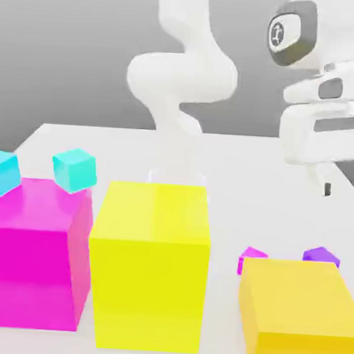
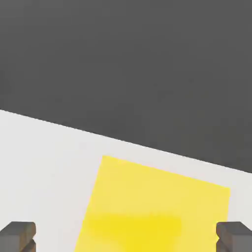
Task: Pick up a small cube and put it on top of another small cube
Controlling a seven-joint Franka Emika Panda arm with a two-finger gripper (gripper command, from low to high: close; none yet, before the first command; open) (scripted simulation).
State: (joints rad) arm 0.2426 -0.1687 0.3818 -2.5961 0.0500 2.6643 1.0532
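The small cube (image 1: 321,256), tiny and violet-purple, rests on the white table just behind the low yellow block (image 1: 297,313) at the exterior view's right. A tiny magenta-pink cube (image 1: 252,257) sits a little to its left. My gripper (image 1: 325,185) hangs well above the violet cube, apart from it, at the exterior view's upper right. In the hand view the gripper (image 2: 126,238) is open, its dark fingertips (image 2: 17,236) wide apart with nothing between them, and a yellow block's top (image 2: 152,206) lies below.
A tall yellow block (image 1: 149,263) stands in the middle and a big magenta block (image 1: 31,252) at the exterior view's left. Two cyan cubes (image 1: 74,168) (image 1: 2,171) sit at the magenta block's far side. The white table (image 1: 239,176) ends at a dark floor.
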